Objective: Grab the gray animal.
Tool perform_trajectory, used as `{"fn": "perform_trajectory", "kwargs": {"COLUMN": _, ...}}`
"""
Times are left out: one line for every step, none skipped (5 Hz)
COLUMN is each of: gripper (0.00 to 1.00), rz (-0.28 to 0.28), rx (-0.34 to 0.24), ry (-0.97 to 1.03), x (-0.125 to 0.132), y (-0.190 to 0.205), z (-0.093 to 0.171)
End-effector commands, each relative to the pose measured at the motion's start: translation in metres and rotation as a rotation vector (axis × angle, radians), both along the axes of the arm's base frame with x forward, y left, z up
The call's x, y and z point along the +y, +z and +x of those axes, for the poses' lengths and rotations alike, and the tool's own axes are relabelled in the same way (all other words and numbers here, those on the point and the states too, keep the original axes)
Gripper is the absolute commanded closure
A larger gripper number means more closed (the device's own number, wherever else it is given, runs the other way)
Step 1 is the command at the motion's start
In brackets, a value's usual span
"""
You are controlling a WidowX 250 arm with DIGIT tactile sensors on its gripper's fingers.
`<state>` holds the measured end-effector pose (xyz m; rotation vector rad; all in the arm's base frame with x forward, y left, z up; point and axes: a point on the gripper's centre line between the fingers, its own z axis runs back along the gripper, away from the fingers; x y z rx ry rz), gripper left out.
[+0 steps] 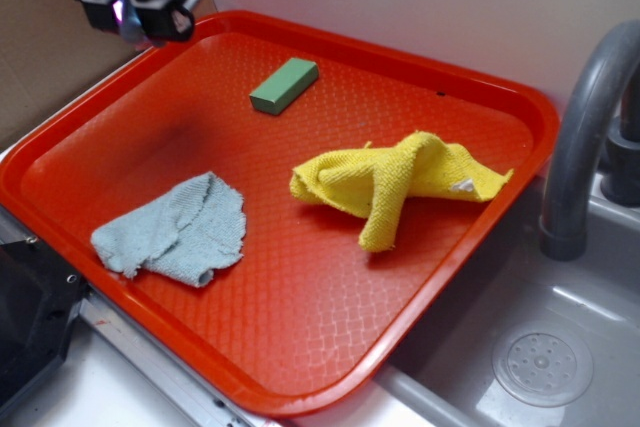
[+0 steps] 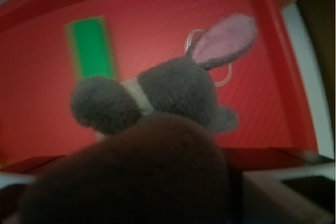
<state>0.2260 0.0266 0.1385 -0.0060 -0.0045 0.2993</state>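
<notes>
The gray animal (image 2: 173, 90) is a small plush bunny with a pale collar and a pink-lined ear, and it fills the middle of the wrist view, hanging above the red tray (image 2: 47, 108). Its dark, blurred body covers the lower part of that view and hides the fingers. In the exterior view my gripper (image 1: 140, 19) is raised over the tray's far left corner. It is shut on the gray animal (image 1: 127, 15), of which only a small pinkish-gray bit shows between the fingers.
On the red tray (image 1: 300, 317) lie a green block (image 1: 285, 84), a crumpled yellow cloth (image 1: 400, 182) and a pale blue-gray rag (image 1: 175, 229). A gray faucet (image 1: 585, 127) and a sink with a drain (image 1: 540, 362) stand to the right.
</notes>
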Motion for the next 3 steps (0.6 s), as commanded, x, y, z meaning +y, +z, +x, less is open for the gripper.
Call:
{"fn": "perform_trajectory", "kwargs": {"gripper": 1.0, "rz": -0.156, "rx": -0.182, "ry": -0.231, "x": -0.034, "y": 0.097, "z": -0.041}}
{"fn": "perform_trajectory", "kwargs": {"gripper": 1.0, "rz": -0.241, "rx": -0.211, "ry": -0.222, "x": -0.032, "y": 0.109, "z": -0.047}}
{"fn": "perform_trajectory", "kwargs": {"gripper": 1.0, "rz": -0.236, "rx": -0.182, "ry": -0.263, "x": -0.019, "y": 0.101, "z": -0.031}}
